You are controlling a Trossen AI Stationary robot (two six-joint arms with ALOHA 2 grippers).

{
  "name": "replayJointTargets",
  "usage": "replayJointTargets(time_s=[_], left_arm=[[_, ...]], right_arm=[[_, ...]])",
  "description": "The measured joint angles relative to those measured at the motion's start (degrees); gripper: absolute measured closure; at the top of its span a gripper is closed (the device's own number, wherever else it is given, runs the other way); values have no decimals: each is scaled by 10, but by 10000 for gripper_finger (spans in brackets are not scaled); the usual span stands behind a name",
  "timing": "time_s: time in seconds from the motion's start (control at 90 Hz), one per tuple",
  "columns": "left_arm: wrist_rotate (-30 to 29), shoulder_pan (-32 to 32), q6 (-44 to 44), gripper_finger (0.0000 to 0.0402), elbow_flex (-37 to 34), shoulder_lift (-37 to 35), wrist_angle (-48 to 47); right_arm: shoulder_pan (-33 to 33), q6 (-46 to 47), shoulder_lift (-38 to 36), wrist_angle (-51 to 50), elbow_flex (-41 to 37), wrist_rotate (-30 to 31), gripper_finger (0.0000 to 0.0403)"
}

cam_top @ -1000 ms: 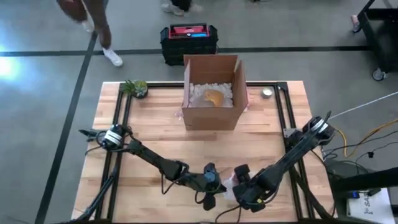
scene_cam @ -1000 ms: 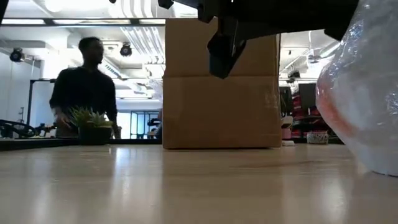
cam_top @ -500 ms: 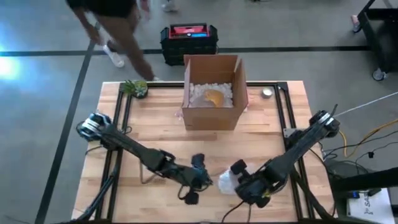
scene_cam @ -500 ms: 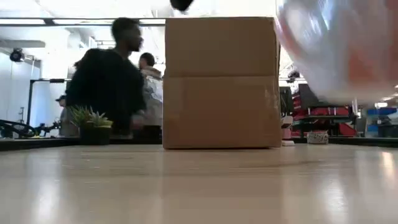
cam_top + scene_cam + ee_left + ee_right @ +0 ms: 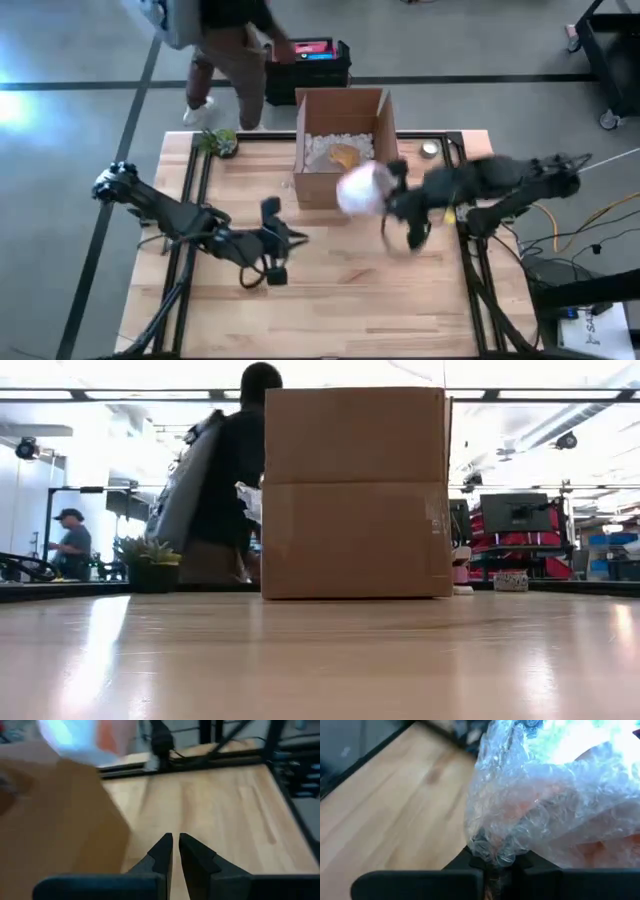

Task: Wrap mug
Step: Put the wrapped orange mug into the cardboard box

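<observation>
Crinkly bubble-wrapped mug bundle [image 5: 362,189] in right hand [image 5: 492,857], beside cardboard box [image 5: 340,150]

clear bubble-wrapped orange mug bundle [image 5: 362,188] at 12 o'clock, brown cardboard box [image 5: 340,176] behind, white packing peanuts [image 5: 322,150] inside, pale wood table [image 5: 330,270].

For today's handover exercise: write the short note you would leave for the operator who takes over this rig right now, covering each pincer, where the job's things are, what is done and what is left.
Right pincer: shut on the bubble-wrapped mug, held in the air at the near edge of the cardboard box.
Left pincer: shut, empty, over bare table left of the box.
Box: open, white packing fill and an orange item already inside.
Done: mug looks wrapped and lifted.
Left: probably setting the bundle into the box, then releasing.
</observation>
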Motion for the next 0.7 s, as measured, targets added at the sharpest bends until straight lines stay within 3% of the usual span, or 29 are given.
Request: replayJointTargets(time_s=[0.2, 0.389, 0.5, 0.7], left_arm=[[-4, 28, -6, 381, -2, -14, -33], [10, 55, -32, 381, -17, -18, -52], [44, 62, -32, 381, -40, -29, -23], [46, 65, -33, 381, -98, -56, 2]], right_arm=[[-195, -31, 18, 55, 24, -90, 395], [-341, 14, 115, 42, 28, -212, 396], [-386, 38, 171, 42, 33, -286, 396], [-410, 22, 261, -4, 34, -288, 396]])
